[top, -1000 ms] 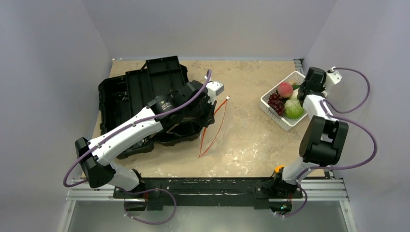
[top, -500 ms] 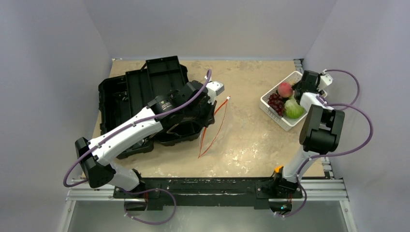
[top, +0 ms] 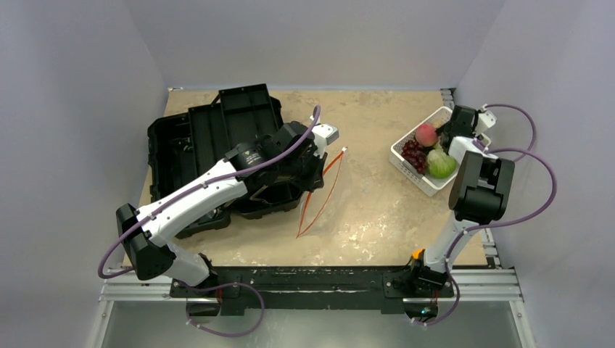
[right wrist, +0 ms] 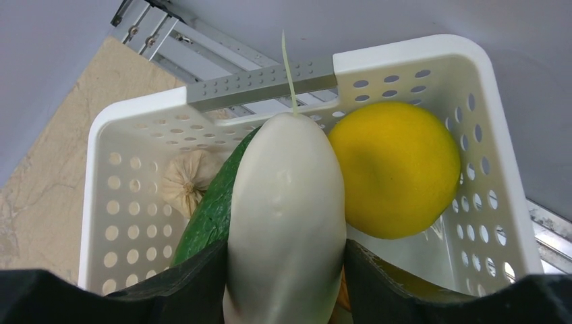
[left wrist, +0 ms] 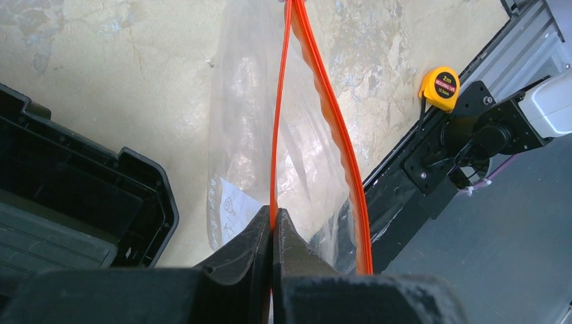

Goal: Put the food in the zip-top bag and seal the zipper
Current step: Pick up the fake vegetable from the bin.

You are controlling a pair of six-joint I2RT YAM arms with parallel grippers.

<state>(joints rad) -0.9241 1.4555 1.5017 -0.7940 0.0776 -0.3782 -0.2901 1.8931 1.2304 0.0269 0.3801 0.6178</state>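
The right tool (right wrist: 284, 251) grips a white radish (right wrist: 287, 216), its black fingers (right wrist: 185, 287) pressed against either flank. The radish points away from the camera, and a thin pale stem (right wrist: 289, 67) rises from its far tip. Below it is a white perforated basket (right wrist: 496, 202). A yellow lemon (right wrist: 394, 169) fills the basket's right side, touching the radish in this view. A dark green cucumber (right wrist: 206, 212) shows along the radish's left edge, partly hidden by it. Left of the cucumber, a small cream bulb (right wrist: 182, 183) lies against the basket's wall. A grey dotted strip (right wrist: 260, 84) runs along the far rim. Beyond the basket are a metal rail (right wrist: 202, 37) and, at the left, the beige counter (right wrist: 47, 142).
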